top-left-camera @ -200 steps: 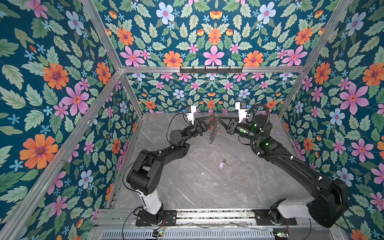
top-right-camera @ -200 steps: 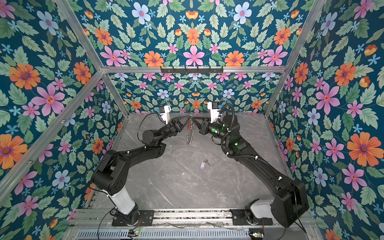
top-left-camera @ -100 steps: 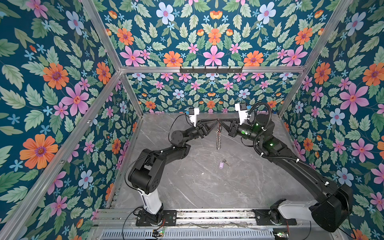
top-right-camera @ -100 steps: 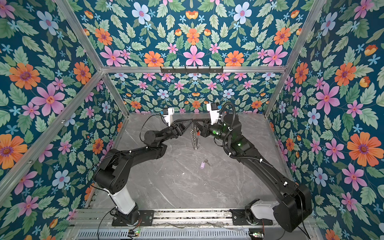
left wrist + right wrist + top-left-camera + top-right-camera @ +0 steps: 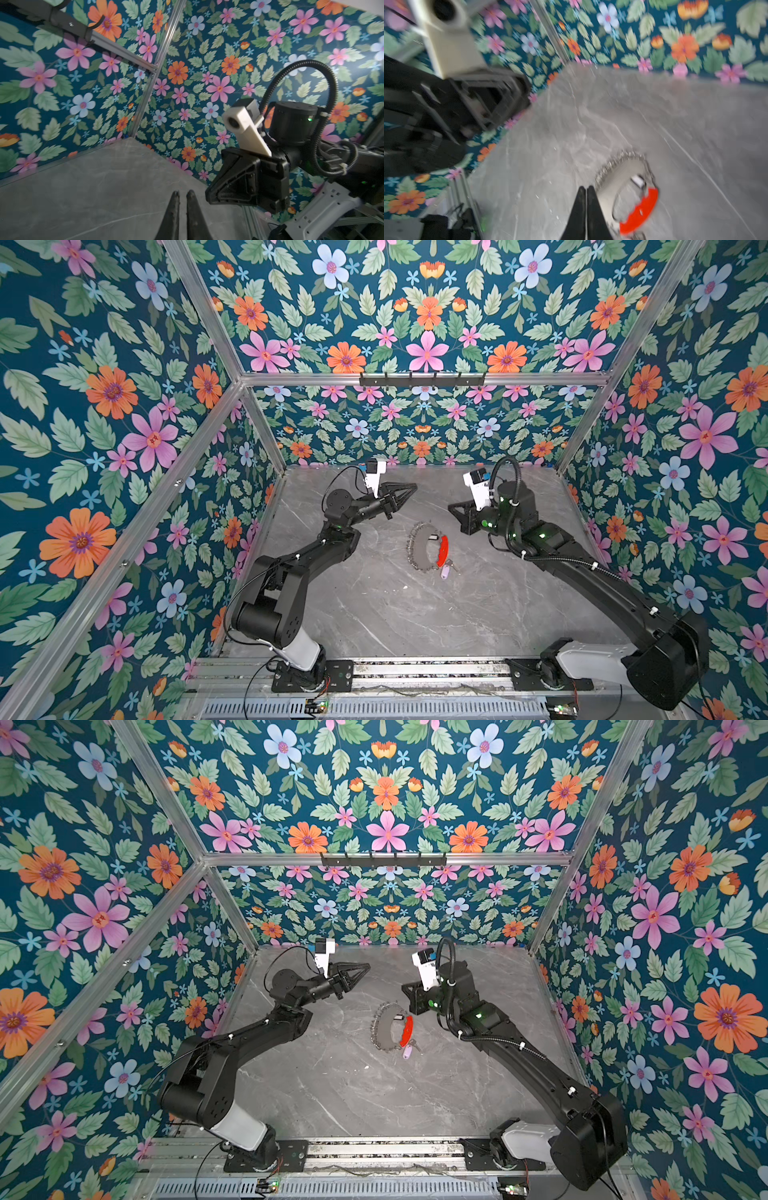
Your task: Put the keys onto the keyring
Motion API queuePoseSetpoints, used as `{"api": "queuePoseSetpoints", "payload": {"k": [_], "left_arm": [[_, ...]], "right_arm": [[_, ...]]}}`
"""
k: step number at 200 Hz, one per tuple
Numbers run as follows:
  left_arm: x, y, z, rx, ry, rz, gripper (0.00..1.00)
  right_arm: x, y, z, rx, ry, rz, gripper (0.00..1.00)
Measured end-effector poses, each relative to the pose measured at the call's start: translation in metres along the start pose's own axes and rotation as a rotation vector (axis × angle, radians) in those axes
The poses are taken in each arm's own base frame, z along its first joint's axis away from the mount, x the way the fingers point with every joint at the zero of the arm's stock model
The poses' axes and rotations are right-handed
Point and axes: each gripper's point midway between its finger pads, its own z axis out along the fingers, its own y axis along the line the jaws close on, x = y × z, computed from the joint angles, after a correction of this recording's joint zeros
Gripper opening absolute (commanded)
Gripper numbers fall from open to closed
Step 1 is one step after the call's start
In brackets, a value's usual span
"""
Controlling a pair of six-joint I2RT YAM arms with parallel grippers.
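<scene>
We log keyring (image 5: pixel 443 545) flat on desk (image 5: pixel 374 605), centre | lilac-tag key (image 5: pixel 445 571) at its red end | white tag (image 5: pixel 433 537) inside loop | left jaws nearly together, empty | right jaws together, empty

Red-and-silver keyring (image 5: pixel 443 549) flat, lilac-tagged key (image 5: pixel 445 571) at near end, white-label tag (image 5: pixel 433 537) inside.

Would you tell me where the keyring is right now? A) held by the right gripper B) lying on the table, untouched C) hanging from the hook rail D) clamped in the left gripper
B: the keyring lies on the table, the left gripper and right gripper both clear of it.
</scene>
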Motion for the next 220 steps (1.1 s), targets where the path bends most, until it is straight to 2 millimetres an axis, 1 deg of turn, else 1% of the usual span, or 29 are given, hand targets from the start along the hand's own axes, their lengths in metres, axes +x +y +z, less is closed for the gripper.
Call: {"api": "queuePoseSetpoints", "payload": {"k": [13, 27, 38, 47, 59, 78, 88, 106, 119, 142, 164, 174, 189, 220], "left_arm": [[0.012, 0.010, -0.002, -0.055, 0.044, 0.017, 0.12], [0.025, 0.022, -0.004, -0.114, 0.088, 0.022, 0.14], [0.036, 0.035, -0.007, -0.166, 0.121, 0.011, 0.16], [0.045, 0.044, -0.009, -0.205, 0.143, 0.000, 0.17], [0.054, 0.056, -0.013, -0.259, 0.167, -0.018, 0.17], [0.063, 0.067, -0.019, -0.325, 0.185, -0.031, 0.17], [0.068, 0.073, -0.024, -0.364, 0.190, -0.034, 0.17], [0.075, 0.077, -0.029, -0.399, 0.203, -0.044, 0.17], [0.079, 0.078, -0.032, -0.405, 0.210, -0.052, 0.17], [0.086, 0.075, -0.038, -0.412, 0.218, -0.065, 0.17], [0.086, 0.071, -0.041, -0.412, 0.215, -0.076, 0.17], [0.084, 0.070, -0.041, -0.410, 0.211, -0.072, 0.17], [0.083, 0.068, -0.041, -0.407, 0.208, -0.068, 0.16], [0.081, 0.067, -0.040, -0.398, 0.208, -0.067, 0.16]], "right_arm": [[0.031, -0.019, 0.005, 0.064, 0.062, 0.053, 0.00], [0.056, -0.033, 0.009, 0.113, 0.102, 0.106, 0.00], [0.071, -0.042, 0.012, 0.148, 0.124, 0.145, 0.00], [0.077, -0.050, 0.015, 0.180, 0.137, 0.167, 0.00], [0.077, -0.061, 0.021, 0.224, 0.141, 0.194, 0.02], [0.064, -0.077, 0.036, 0.295, 0.133, 0.233, 0.15], [0.057, -0.082, 0.048, 0.316, 0.132, 0.249, 0.17], [0.054, -0.091, 0.077, 0.333, 0.161, 0.252, 0.18], [0.053, -0.100, 0.104, 0.340, 0.190, 0.260, 0.19], [0.062, -0.118, 0.145, 0.352, 0.276, 0.280, 0.20], [0.067, -0.124, 0.175, 0.338, 0.332, 0.289, 0.22], [0.072, -0.126, 0.184, 0.335, 0.358, 0.290, 0.24], [0.078, -0.127, 0.191, 0.332, 0.389, 0.297, 0.25], [0.085, -0.131, 0.197, 0.338, 0.428, 0.285, 0.26]]}}
